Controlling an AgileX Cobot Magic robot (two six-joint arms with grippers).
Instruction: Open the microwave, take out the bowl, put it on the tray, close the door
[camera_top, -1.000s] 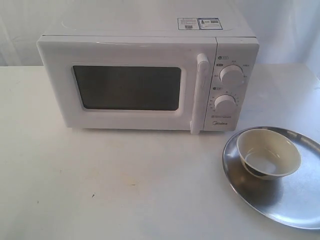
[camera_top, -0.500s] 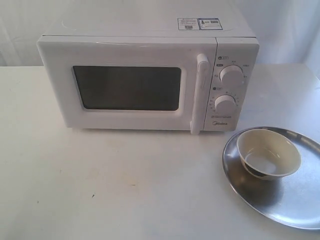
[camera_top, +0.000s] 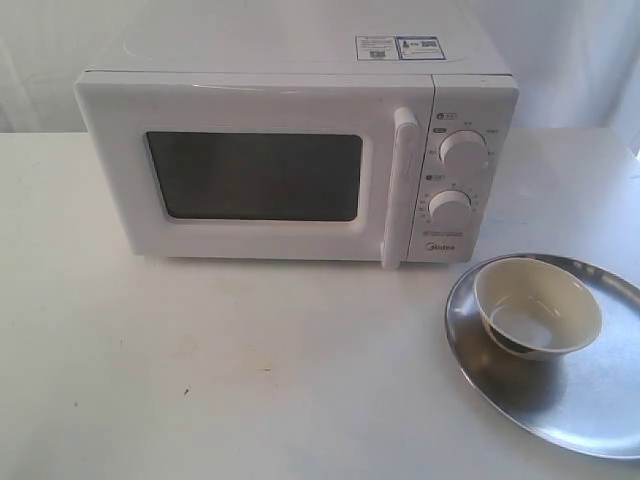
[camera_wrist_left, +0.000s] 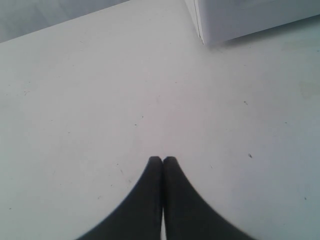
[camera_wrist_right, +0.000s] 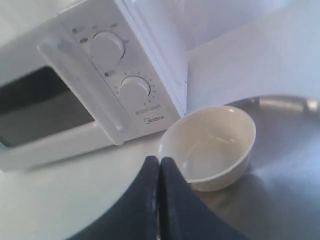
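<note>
- The microwave (camera_top: 290, 150) stands at the back of the tabletop (camera_top: 250, 370). Its door (camera_top: 250, 175) is flush with the front and no gap shows along the handle (camera_top: 400, 185). I judge the closing step done.
- The bowl (camera_top: 537, 307) sits upright on the tray (camera_top: 590, 400), toward the side of the tray nearest the microwave and inside the rim. It looks empty, with its dark mark facing the exterior camera. That spot suits a short carry from the oven opening to the nearest part of the tray.
- The tray lies flat on the tabletop, to the right of the microwave and in front of it, just beside its front corner. There it is near enough to receive the bowl but likely out of the path the door swings through.
- The left fingers (camera_wrist_left: 160, 167) are pressed together and hold nothing. They hang over bare tabletop with only a corner of the microwave far ahead, so this arm looks parked clear of the work.
- The right fingers (camera_wrist_right: 156, 172) are also pressed together and empty. They are raised above the tray edge with the bowl just beyond the tips, not touching it.
- Neither arm shows in the exterior view, which fits a finished job more than a grasp being set up.
- Judging by how things lie, nothing of the task is left. The dark window (camera_top: 255, 177) hides the oven's inside.
</note>
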